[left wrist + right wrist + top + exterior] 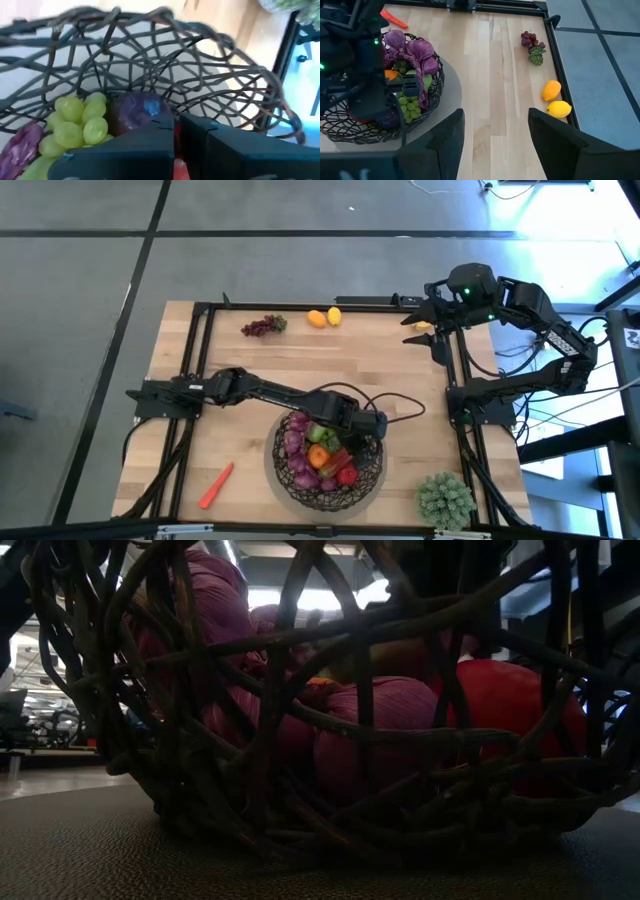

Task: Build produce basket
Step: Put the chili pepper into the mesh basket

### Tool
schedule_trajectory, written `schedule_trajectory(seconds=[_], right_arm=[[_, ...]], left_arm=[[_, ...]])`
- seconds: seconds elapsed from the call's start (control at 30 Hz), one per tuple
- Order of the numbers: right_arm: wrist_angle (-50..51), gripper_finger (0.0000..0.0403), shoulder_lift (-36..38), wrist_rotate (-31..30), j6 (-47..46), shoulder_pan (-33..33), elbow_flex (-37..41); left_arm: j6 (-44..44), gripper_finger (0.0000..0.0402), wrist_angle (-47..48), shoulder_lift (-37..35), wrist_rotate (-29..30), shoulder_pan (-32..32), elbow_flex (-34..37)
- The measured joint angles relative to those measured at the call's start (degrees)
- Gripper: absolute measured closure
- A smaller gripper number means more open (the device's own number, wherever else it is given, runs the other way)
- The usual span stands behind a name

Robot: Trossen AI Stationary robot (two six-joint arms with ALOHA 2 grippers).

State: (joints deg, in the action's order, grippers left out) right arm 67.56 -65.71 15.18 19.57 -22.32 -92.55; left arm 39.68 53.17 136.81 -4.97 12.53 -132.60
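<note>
The dark woven wire basket stands on a grey round mat near the table's front edge. It holds produce: green grapes, purple pieces, an orange and red pieces. My left gripper is shut and slants down inside the basket, its tips beside a dark purple round piece. My right gripper hangs open and empty above the table's far right corner. Purple grapes, an orange and a lemon lie at the far edge. A carrot lies at the front left. My left gripper's shut fingertips stand right beside the dark purple round piece among the produce in the basket. They slant down from the table's left. I cannot tell whether they touch it or hold anything.
A pale green spiky ball plant sits at the front right corner. A black frame runs along the table's edges. Bare wood lies between the basket and the fruit at the far edge. The low view shows the basket's wall close up, with purple and red produce seen through it.
</note>
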Motion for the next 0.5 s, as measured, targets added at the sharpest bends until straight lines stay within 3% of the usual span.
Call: schedule_trajectory(seconds=[0.2,0.5], right_arm=[[-0.01,0.0192,0.00,-0.02,0.18,-0.01,0.00],[0.01,0.0192,0.00,-0.02,0.20,-0.01,0.00]], left_arm=[[-1.29,0.0398,0.04,-0.10,-0.70,-0.14,0.00],[-1.33,0.0352,0.09,-0.10,-0.55,0.02,0.00]])
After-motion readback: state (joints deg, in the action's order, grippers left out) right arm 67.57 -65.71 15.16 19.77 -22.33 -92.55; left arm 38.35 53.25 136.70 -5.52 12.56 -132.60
